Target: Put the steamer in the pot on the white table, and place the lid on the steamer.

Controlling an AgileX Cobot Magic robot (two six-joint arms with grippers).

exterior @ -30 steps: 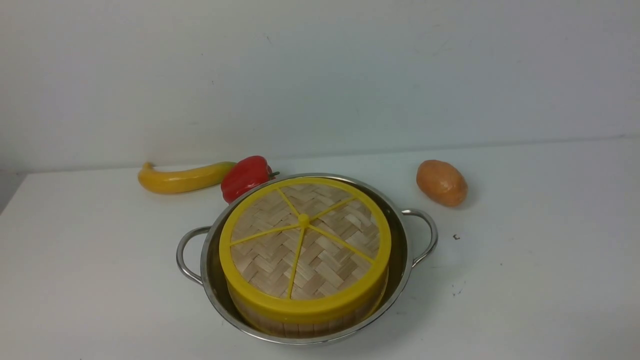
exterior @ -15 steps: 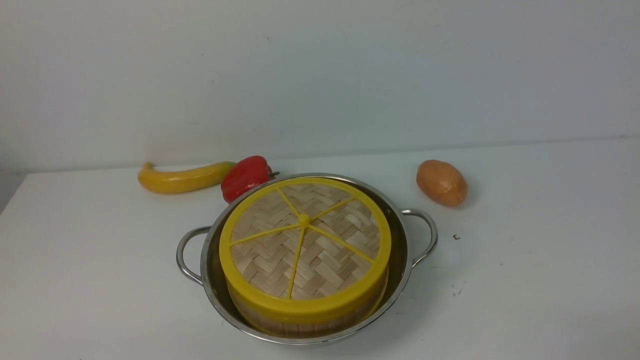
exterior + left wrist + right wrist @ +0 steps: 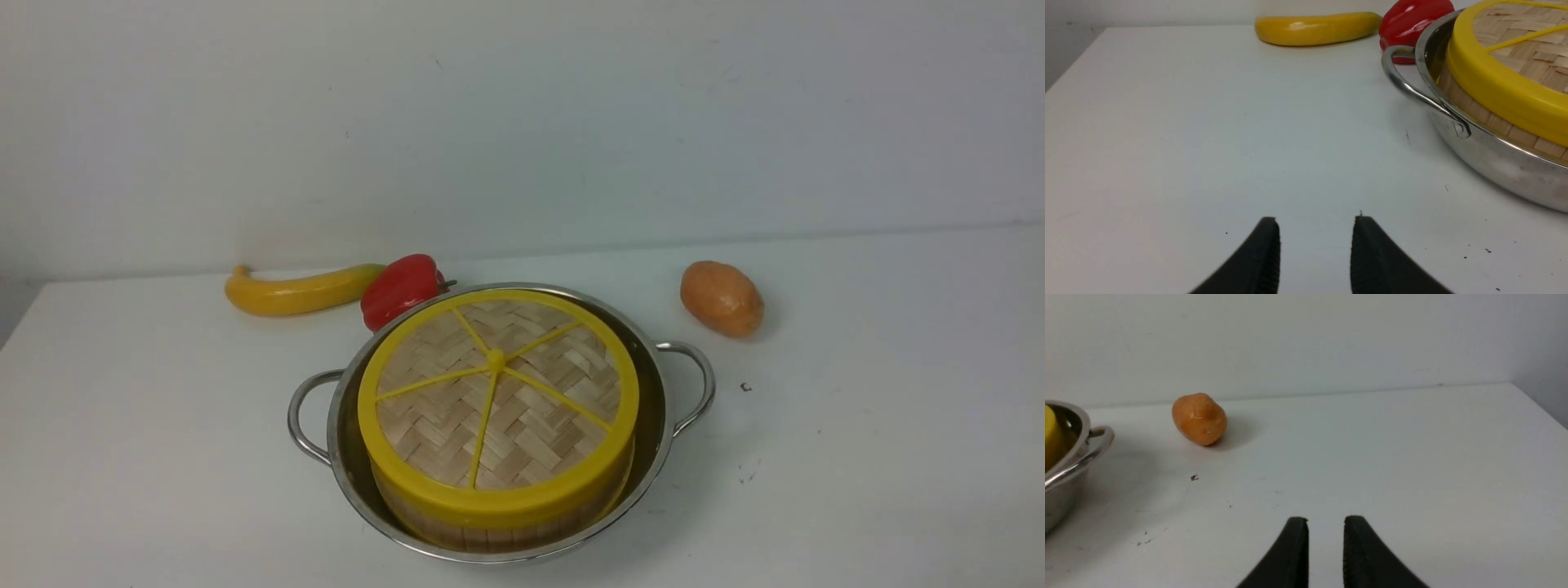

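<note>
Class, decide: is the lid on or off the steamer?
On. The lid caps the steamer, sitting level, its yellow rim overhanging the basket wall inside the pot.

The white table (image 3: 857, 457) bears the pot (image 3: 653, 425), banana (image 3: 298, 291), pepper (image 3: 400, 287), potato (image 3: 722, 298).

Plain pale wall (image 3: 522, 122) behind; soft, even light.

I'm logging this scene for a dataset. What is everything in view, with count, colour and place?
pot: one, shiny steel, centre of table
steamer: one, bamboo, inside the pot
lid: one, woven with yellow rim, on the steamer
banana: one, yellow, behind the pot, left
pepper: one, red, behind the pot's rim
potato: one, orange-brown, behind the pot, right
white table: one, white, under everything
left gripper: one, black, jaws apart, empty
right gripper: one, black, jaws apart, empty
</note>
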